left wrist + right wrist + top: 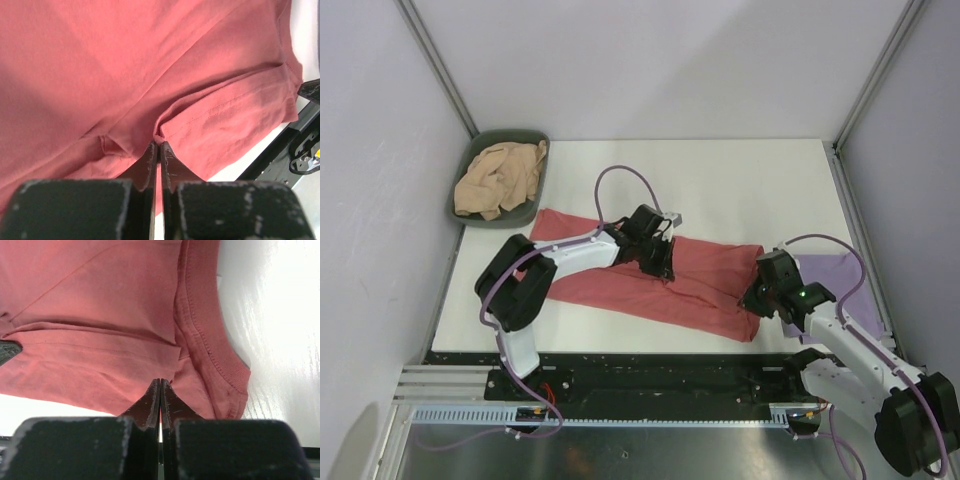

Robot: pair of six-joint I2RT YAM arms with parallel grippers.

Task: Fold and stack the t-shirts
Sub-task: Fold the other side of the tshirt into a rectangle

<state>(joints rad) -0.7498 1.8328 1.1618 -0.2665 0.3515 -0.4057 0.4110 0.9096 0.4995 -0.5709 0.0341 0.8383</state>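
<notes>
As both arms bend low, we see left gripper (665, 270) and right gripper (751, 299) pinched shut on one salmon-red cotton t-shirt (610, 288); one pale lavender tee (835, 270), one tan tee (500, 180).

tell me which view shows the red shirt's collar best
Right wrist: the ribbed collar is close and sharp. Top external shows most of the red shirt, but the right hand covers that end. Left wrist shows only hems.

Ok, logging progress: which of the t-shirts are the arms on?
The central salmon-red t-shirt: left gripper and right gripper pinch it; the tan t-shirt is crumpled in the bin, the lavender t-shirt lies flat far right.
</notes>
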